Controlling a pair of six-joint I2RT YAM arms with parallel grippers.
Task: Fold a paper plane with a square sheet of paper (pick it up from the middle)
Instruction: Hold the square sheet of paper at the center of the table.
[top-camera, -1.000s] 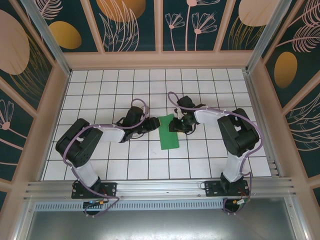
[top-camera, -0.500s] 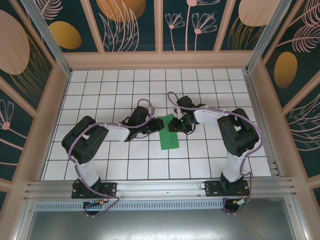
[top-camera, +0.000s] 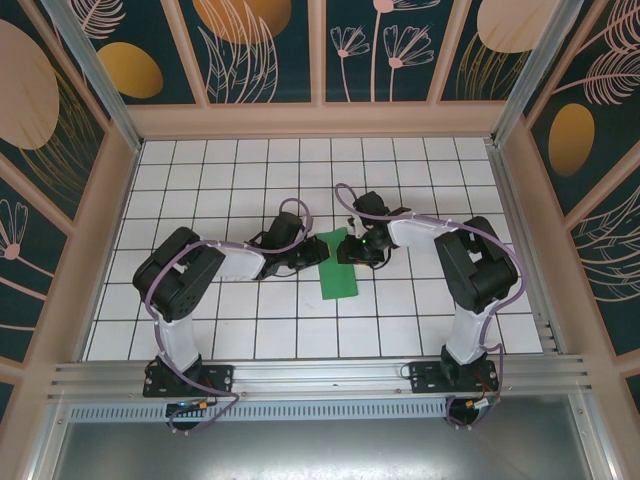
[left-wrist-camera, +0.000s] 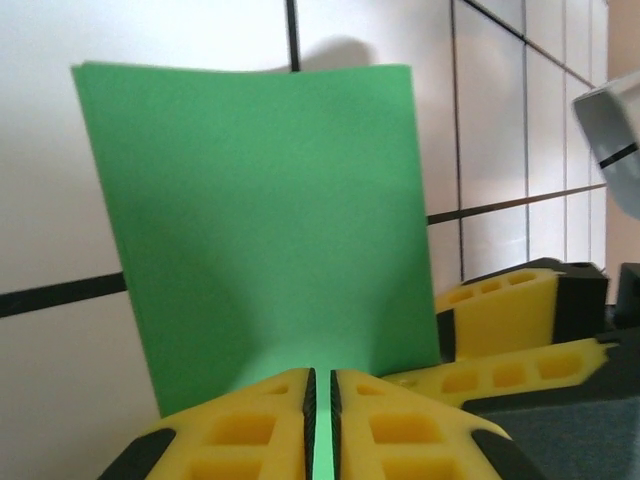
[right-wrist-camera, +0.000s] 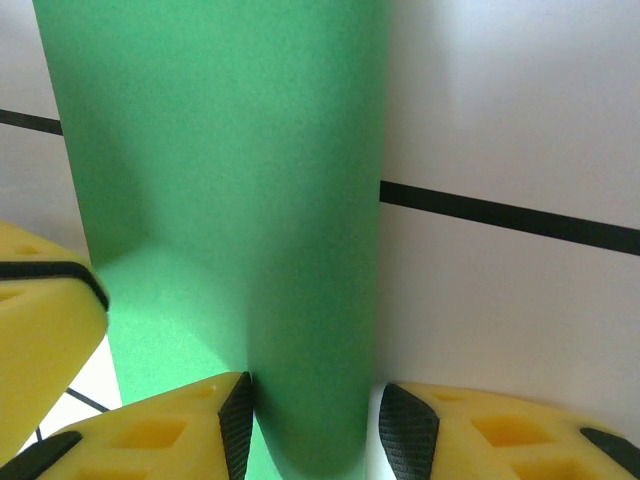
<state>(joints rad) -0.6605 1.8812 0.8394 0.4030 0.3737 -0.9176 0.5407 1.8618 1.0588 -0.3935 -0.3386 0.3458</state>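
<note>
The square sheet of paper (top-camera: 340, 278) lies folded in half, a green rectangle on the white tiles mid-table. My left gripper (top-camera: 310, 256) is at its left edge. In the left wrist view the left gripper (left-wrist-camera: 322, 378) is shut on the paper (left-wrist-camera: 260, 200), with only a thin green strip between the pads. My right gripper (top-camera: 351, 249) is at the paper's right edge. In the right wrist view the right gripper (right-wrist-camera: 318, 400) is open, and the paper's rounded fold (right-wrist-camera: 310, 200) stands between the pads, touching the left pad (right-wrist-camera: 238, 410) and clear of the right one.
The white grid table (top-camera: 420, 320) is walled by patterned panels (top-camera: 560, 130) on three sides. An aluminium rail (top-camera: 320, 375) runs along the near edge. The right gripper's yellow fingers (left-wrist-camera: 500, 320) sit close beside the left jaws.
The left arm has slid right to the paper's left edge and its jaws have closed on it. The right gripper has stayed in place.
</note>
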